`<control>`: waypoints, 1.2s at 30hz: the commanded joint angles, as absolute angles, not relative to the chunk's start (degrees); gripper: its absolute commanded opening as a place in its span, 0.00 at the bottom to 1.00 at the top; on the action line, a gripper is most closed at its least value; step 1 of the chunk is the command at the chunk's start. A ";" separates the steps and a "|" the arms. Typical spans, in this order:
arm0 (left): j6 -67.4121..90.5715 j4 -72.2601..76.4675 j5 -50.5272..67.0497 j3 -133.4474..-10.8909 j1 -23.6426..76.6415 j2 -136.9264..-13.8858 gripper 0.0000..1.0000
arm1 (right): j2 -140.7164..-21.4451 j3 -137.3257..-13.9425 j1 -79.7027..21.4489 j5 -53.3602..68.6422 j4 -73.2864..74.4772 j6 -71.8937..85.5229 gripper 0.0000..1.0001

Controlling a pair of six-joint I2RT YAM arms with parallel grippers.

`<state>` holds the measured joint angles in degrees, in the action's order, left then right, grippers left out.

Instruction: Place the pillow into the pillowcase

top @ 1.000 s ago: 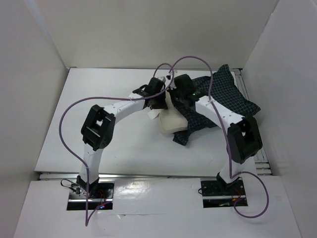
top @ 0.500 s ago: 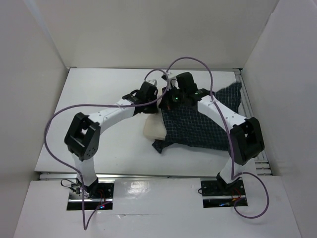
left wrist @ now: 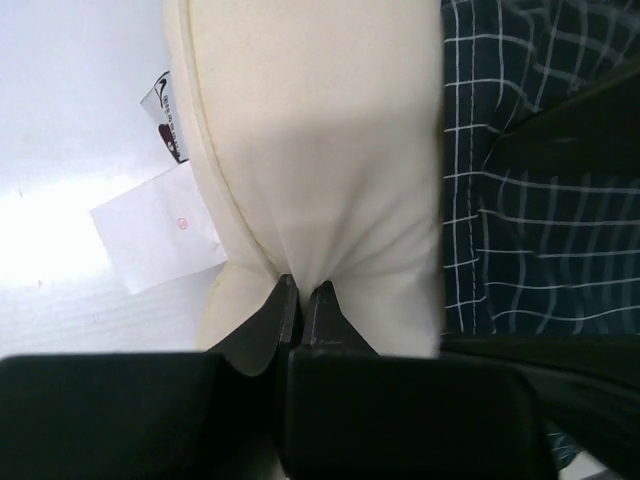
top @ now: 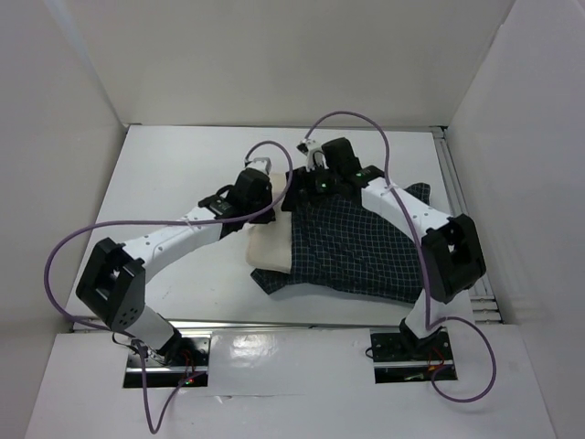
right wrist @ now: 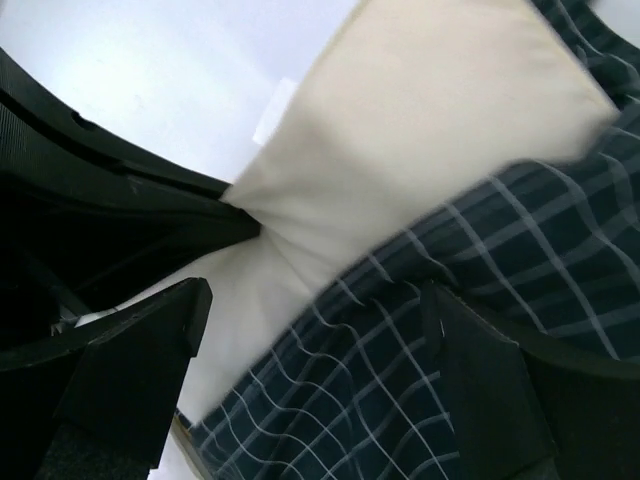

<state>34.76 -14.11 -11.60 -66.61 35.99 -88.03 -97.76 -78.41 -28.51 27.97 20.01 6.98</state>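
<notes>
Pillow (top: 270,249): it is lying near the middle of the table (top: 174,174). Its 3 o'clock part is sitting under the checked cloth, and a cream strip is showing at 9 o'clock.
Pillowcase (top: 356,251): it is spreading flat toward 3 o'clock, with its mouth facing 9 o'clock and overlapping the cushion.
Left gripper (left wrist: 300,290): its fingers are pressing together on a puckered fold of the pillow (left wrist: 320,150), near the middle of the exposed strip. The white tag (left wrist: 160,240) is lying just beside that pinch on the table.
Right gripper (right wrist: 318,300): its fingers are standing wide apart and clamping nothing. It is hanging over the spot where the pillowcase (right wrist: 480,320) hem is crossing the pillow (right wrist: 420,110).
Deciding relation: seen from above, the case's mouth is lying at 3 o'clock from the left gripper (top: 279,197). The pillow's long axis is probably running 9 to 3, straight into the sack.
Nearer arm: the left is already holding the cushion, while the right gripper (top: 306,187) is sitting closest to the hem at the 12 o'clock corner.
Next move, as a judgement: the hem is needing a grip from the right while the left is feeding the cushion toward 3 o'clock.
Risk: the limp cloth is likely to bunch and slide along with the cushion if nothing is pinning it.
</notes>
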 commanded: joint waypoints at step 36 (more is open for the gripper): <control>40.25 -8.34 -10.01 -74.15 37.27 -103.35 0.00 | -109.16 -77.59 -19.34 12.83 3.09 15.24 1.00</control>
